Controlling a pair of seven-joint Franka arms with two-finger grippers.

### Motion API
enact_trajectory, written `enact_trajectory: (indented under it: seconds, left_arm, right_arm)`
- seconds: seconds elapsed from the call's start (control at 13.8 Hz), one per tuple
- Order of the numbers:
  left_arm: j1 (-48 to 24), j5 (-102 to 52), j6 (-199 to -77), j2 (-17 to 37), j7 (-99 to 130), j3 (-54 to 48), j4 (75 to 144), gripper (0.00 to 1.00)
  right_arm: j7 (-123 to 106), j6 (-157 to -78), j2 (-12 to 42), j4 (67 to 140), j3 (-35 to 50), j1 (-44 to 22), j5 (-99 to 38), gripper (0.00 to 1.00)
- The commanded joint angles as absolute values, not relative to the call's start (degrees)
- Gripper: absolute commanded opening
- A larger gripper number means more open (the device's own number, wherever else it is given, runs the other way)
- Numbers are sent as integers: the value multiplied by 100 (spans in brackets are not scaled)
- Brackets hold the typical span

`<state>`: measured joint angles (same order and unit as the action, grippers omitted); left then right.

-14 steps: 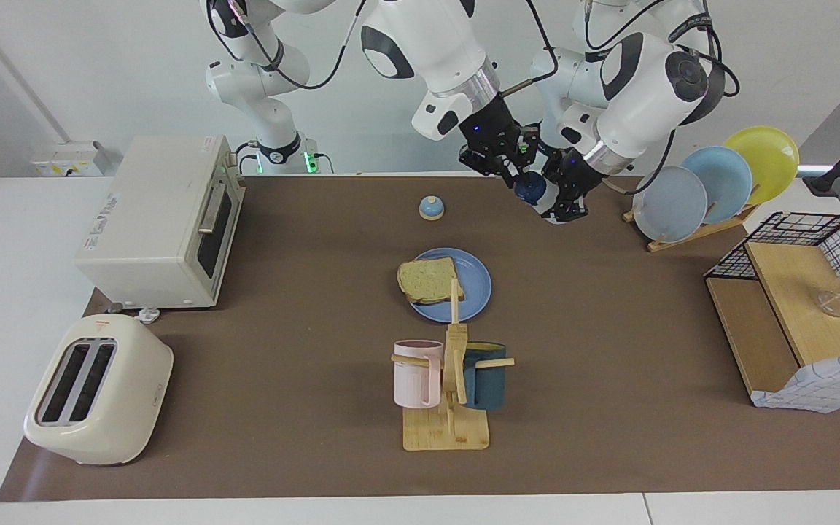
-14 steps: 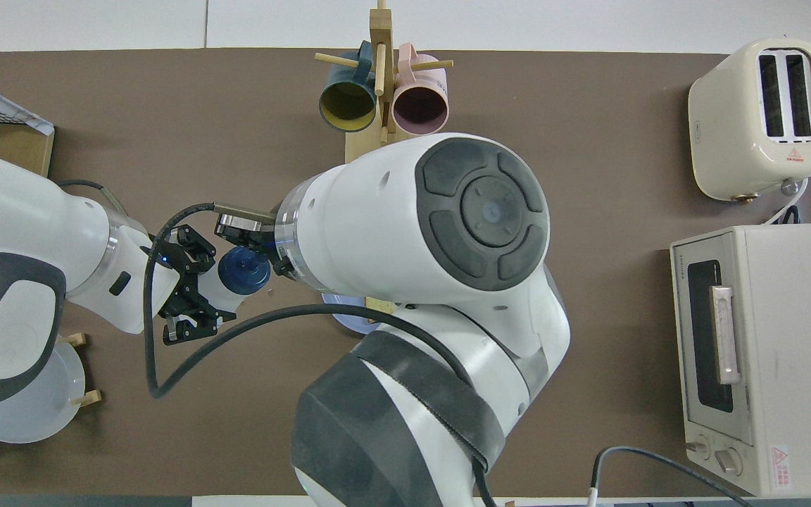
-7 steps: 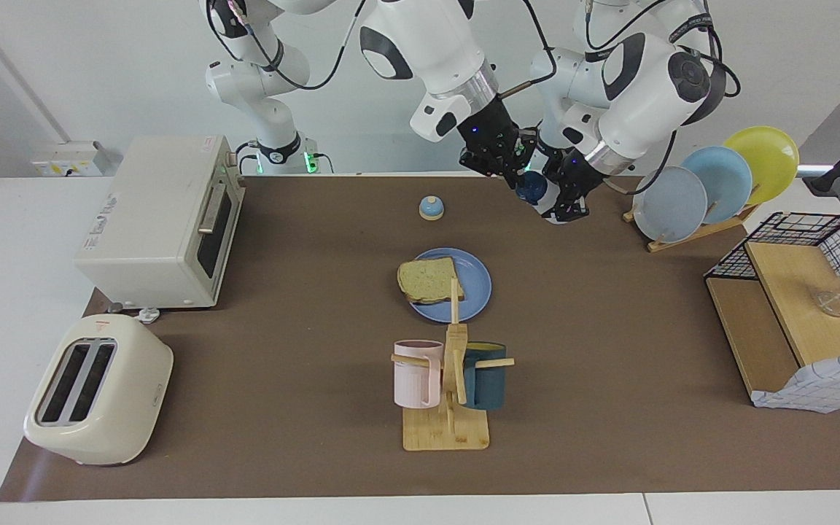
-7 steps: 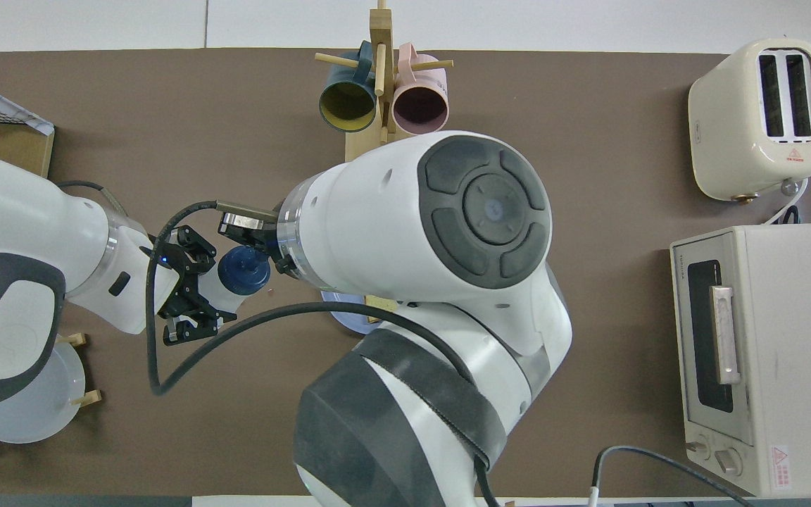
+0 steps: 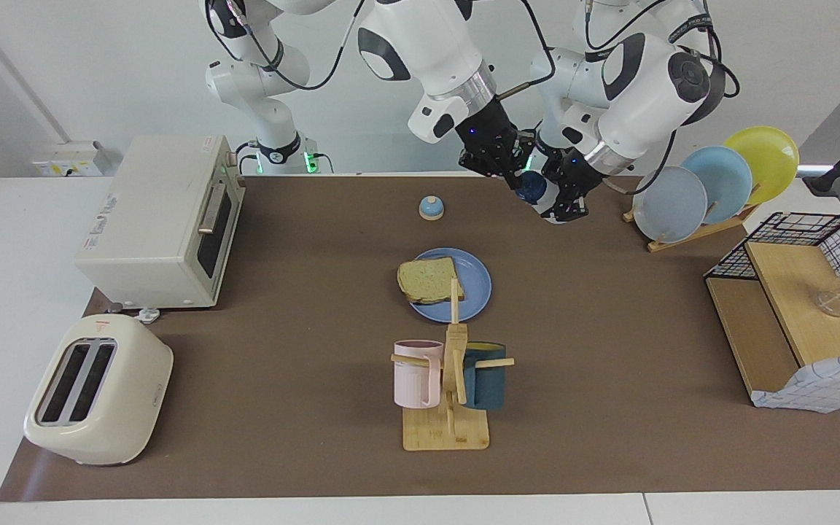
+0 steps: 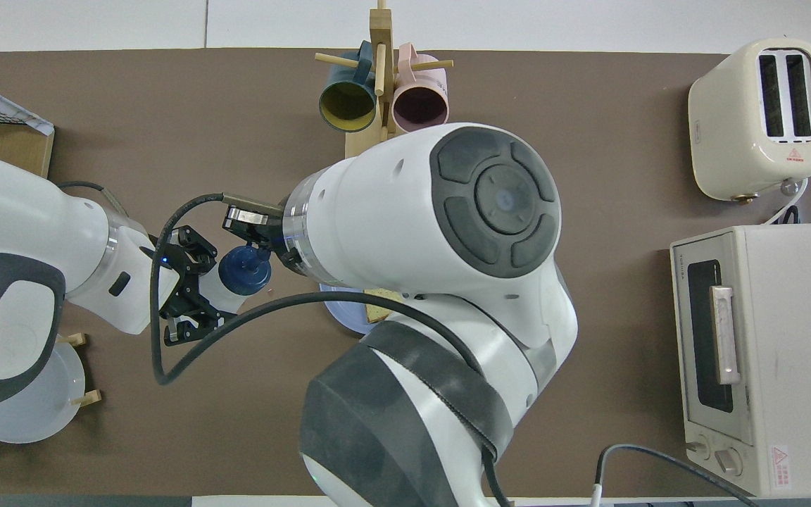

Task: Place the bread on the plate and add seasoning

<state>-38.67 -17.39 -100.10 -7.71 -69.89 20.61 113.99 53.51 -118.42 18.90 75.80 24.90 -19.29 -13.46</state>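
Brown matting covers the table (image 5: pixel 303 452), with white wall rising at the robots' end. Both arms meet in the air over the mat near that end, toward the left arm's side of the table. The left gripper (image 5: pixel 560 195) is clamped around the body of the seasoning (image 6: pixel 242 276) – a small translucent white bottle, held tilted with its dark navy cap pointing toward the right gripper (image 5: pixel 518 179). The right gripper has its fingertips closed onto that cap, so the bottle is pinched between the two grippers, body in one and cap in the other.

Down from the grippers and farther from the robots lies the plate (image 5: pixel 478 288), flat on the mat, with the bread (image 5: pixel 429 280) resting on its half toward the right arm's end, one edge overhanging the rim. A small blue-topped bell (image 5: pixel 431 208) sits on the mat beside the right gripper, toward the right arm's end. Farther out than the plate stands a wooden mug tree (image 5: pixel 453 394) – a pink mug (image 5: pixel 414 375) and a dark teal mug (image 5: pixel 484 378) hang on it. Upright plates in a rack (image 5: pixel 712 182) stand just beside the left arm.
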Motion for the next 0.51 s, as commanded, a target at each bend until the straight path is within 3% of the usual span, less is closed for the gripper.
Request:
enact_trajectory:
  seconds: [0.0, 0.43]
  left_arm:
    - [-3920, -1811, -10046, -958, -7005, 2092, 11575, 0]
    - [-3920, -1811, -10046, -958, -6961, 2092, 11566, 0]
  right_arm:
    - [5458, -11682, 1934, 7488, 2531, -1653, -1468, 0]
    - [5388, -11461, 1899, 7497, 2531, -1441, -1967, 0]
